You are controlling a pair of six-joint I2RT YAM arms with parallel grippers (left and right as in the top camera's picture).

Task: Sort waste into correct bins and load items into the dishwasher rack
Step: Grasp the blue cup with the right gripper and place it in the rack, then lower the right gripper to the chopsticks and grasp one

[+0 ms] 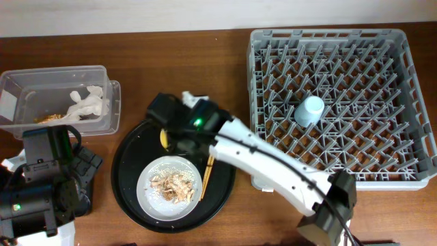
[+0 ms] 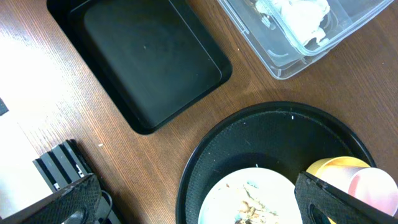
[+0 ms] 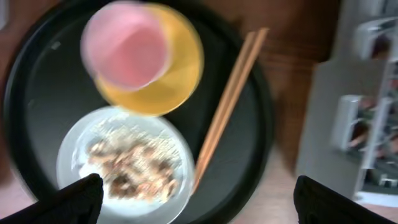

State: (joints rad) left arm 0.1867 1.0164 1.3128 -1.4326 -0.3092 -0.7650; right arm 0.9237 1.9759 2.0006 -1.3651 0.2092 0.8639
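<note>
The dishwasher rack (image 1: 254,82) fills the far right of the bench (image 1: 205,61). The light-blue cup (image 1: 311,111) stands upturned among its pegs, mouth down, probably so that it would drain. The other items are gathered on the round black tray (image 1: 126,171) in the middle, within reach of both arms. The pink cup (image 3: 127,53) sits on the yellow saucer (image 3: 177,81) at the far side of that tray. The plate (image 1: 145,191) lies at the near side with food scraps (image 1: 174,186) heaped on it. The chopsticks (image 1: 207,174) lie side by side just right of the plate.

At the far left, the clear tub (image 1: 17,89) holds the crumpled tissue (image 1: 87,104), so the paper looks sorted. The black rectangular tray (image 2: 149,62) lies near the tub and looks bare, while the scraps are yet to leave the plate.

The right gripper (image 3: 199,202) hovers over the tray, roughly above the cup and saucer. Its fingers are spread wide, with a tip at each lower corner of the wrist view. It grasps nothing and touches nothing. That wide, raised stance suits coming down around the pink cup, which seems the likely next pick for the rack.

The left gripper (image 2: 199,208) hangs above the bench at the tray's left side. Its fingers are also spread wide, and nothing is between them.
</note>
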